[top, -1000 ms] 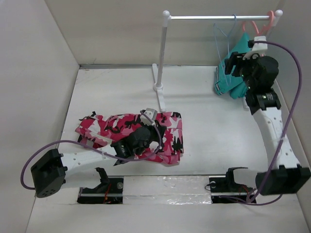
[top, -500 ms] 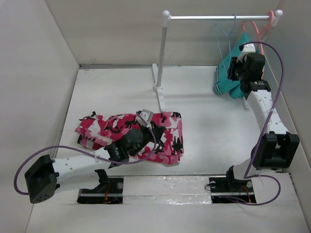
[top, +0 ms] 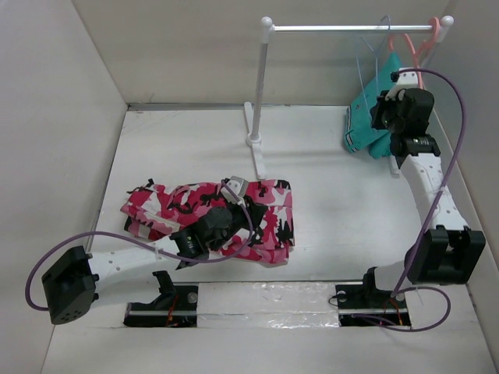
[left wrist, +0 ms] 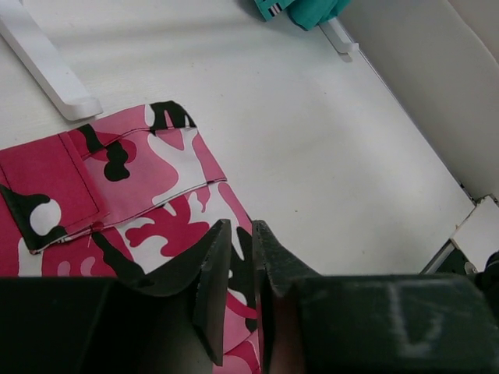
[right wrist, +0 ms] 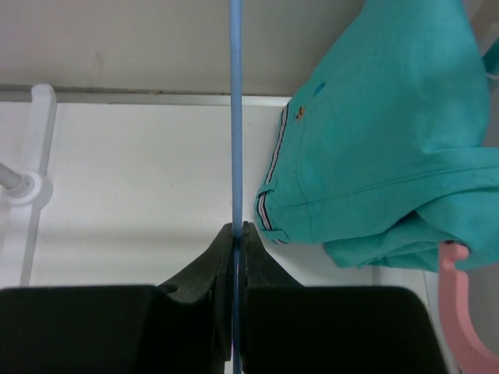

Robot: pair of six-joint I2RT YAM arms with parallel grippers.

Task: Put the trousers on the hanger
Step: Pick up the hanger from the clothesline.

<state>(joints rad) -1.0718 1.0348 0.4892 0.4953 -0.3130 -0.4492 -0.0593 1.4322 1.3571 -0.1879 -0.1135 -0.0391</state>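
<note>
The pink, red, white and black camouflage trousers [top: 273,210] lie crumpled flat on the table, left of centre. My left gripper [top: 248,222] hovers over their right part. In the left wrist view its jaws [left wrist: 242,226] stand a narrow gap apart, open, with trousers [left wrist: 156,179] fabric showing beneath. The thin light-blue wire hanger [top: 361,70] hangs from the rail at the back right. My right gripper [top: 387,109] is shut on that hanger wire [right wrist: 235,117], which runs straight up from between the closed right gripper [right wrist: 236,228] tips.
A white clothes rack has a rail [top: 351,28], a pole [top: 261,93] and a foot [top: 256,152] behind the trousers. A teal garment [top: 366,125] hangs on a salmon-pink hanger [top: 417,47] beside the blue one. Walls enclose the table on three sides.
The right arm moved down and its jaws closed on the blue wire. The left jaws, shut before, have parted a little over the trousers.
</note>
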